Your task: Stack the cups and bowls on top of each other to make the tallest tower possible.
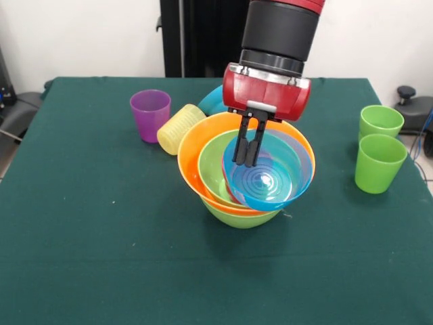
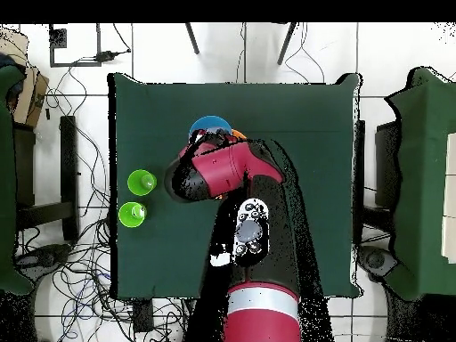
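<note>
My gripper (image 1: 243, 161) is shut on the rim of a blue bowl (image 1: 274, 179) and holds it tilted, its mouth towards the front camera, in the top of the tower. The tower stands mid-table: a lime green bowl (image 1: 243, 217) at the bottom, the large orange bowl (image 1: 193, 156), then another lime green bowl (image 1: 213, 166). A sliver of a red bowl (image 1: 229, 191) shows behind the blue bowl. A second blue bowl (image 1: 213, 100) lies behind the tower. The purple cup (image 1: 150, 114) stands upright, with the ribbed yellow cup (image 1: 179, 128) on its side next to it. In the overhead view the arm hides most of the tower; a blue bowl (image 2: 211, 126) shows.
Two light green cups (image 1: 381, 120) (image 1: 379, 162) stand upright together near the table's edge, at the right in the front view; they also show in the overhead view (image 2: 141, 182) (image 2: 132, 214). The green table (image 1: 101, 257) has free room in front of the tower.
</note>
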`<act>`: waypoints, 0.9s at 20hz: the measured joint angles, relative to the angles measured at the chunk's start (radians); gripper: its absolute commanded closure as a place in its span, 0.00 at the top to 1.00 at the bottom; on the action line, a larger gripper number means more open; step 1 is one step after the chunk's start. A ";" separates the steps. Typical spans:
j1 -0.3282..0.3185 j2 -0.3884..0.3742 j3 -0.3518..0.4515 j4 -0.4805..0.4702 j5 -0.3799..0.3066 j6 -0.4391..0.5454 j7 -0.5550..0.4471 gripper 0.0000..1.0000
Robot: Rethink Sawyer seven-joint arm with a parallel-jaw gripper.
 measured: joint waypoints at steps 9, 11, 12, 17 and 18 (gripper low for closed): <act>0.037 0.029 -0.011 0.000 0.000 -0.021 0.000 0.00; 0.036 0.036 -0.011 0.000 0.000 -0.029 0.000 0.00; 0.036 0.039 -0.011 0.000 0.000 -0.033 0.000 0.00; 0.034 0.053 -0.008 0.001 0.000 -0.052 0.000 0.00; 0.031 0.053 -0.005 0.002 0.000 -0.053 0.000 0.00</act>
